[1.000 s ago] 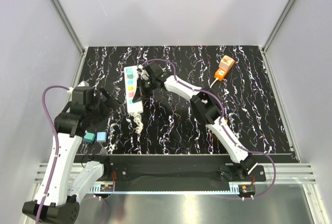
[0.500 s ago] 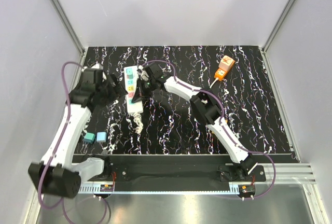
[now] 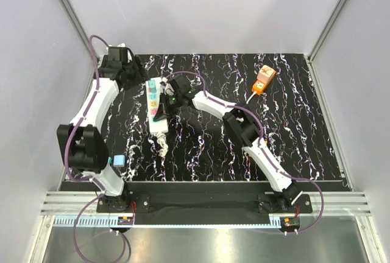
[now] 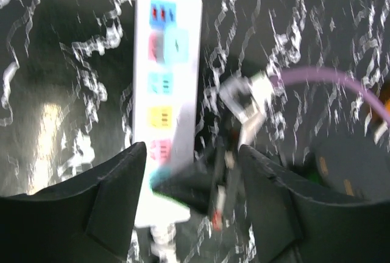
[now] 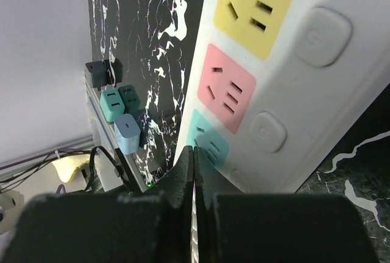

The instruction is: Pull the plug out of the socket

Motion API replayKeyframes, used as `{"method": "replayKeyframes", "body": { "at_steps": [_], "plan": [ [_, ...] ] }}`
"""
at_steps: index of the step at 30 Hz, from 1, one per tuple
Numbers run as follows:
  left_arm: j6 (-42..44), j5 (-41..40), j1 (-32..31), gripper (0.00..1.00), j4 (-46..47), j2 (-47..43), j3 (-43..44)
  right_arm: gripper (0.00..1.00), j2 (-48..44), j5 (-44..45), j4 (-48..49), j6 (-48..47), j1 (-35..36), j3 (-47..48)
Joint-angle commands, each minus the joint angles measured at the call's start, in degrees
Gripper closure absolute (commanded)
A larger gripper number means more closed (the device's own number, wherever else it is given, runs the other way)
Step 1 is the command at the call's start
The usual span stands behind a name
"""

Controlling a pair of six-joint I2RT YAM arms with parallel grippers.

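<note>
The socket (image 3: 156, 106) is a long white strip with a row of coloured outlets, lying left of centre on the black marbled table. A teal plug (image 4: 177, 45) sits in its second outlet from the far end and shows faintly in the top view (image 3: 154, 93). My left gripper (image 3: 139, 75) is open and empty beside the strip's far end. In the left wrist view the left gripper (image 4: 192, 150) hovers over the blurred strip (image 4: 183, 92). My right gripper (image 3: 162, 114) is shut on nothing. In the right wrist view the right gripper (image 5: 194, 153) rests against the strip (image 5: 317, 92) at the teal outlet.
An orange adapter (image 3: 264, 79) with a white cord lies at the back right. Loose plugs lie at the front left: a light blue one (image 5: 127, 134), a teal one (image 5: 119, 101) and a black one (image 5: 103, 71). The light blue one also shows in the top view (image 3: 116, 161). Grey walls close in the table.
My left arm has swung from the front left to the back left, and its gripper now sits by the strip's far end. The right arm and the strip have not moved.
</note>
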Motion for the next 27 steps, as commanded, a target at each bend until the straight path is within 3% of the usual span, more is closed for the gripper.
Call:
{"method": "replayKeyframes", "body": {
  "at_steps": [1, 6, 11, 18, 27],
  "plan": [
    [1.31, 0.92, 1.77, 0.35, 4.88, 4.94, 5.28, 1.00, 2.41, 10.24, -6.12, -3.15, 1.14, -3.54],
    [0.44, -0.84, 1.50, 0.36, 10.57, 8.39, 4.16, 1.00, 3.03, 9.45, -6.03, -2.80, 0.97, -2.83],
    [-3.43, -5.57, -0.42, 0.35, 21.04, 7.78, -3.40, 1.00, 1.63, 9.89, -5.68, -3.50, 0.53, -5.29],
    [1.13, -11.13, -3.33, 0.36, 24.30, 6.72, -5.87, 1.00, 0.74, 6.90, -4.01, -3.15, -0.97, -7.31],
    [5.88, -5.95, -3.16, 0.45, 30.98, 12.78, -6.48, 1.00, 0.66, 2.59, 0.21, 0.10, -2.02, -9.07]
  ]
}}
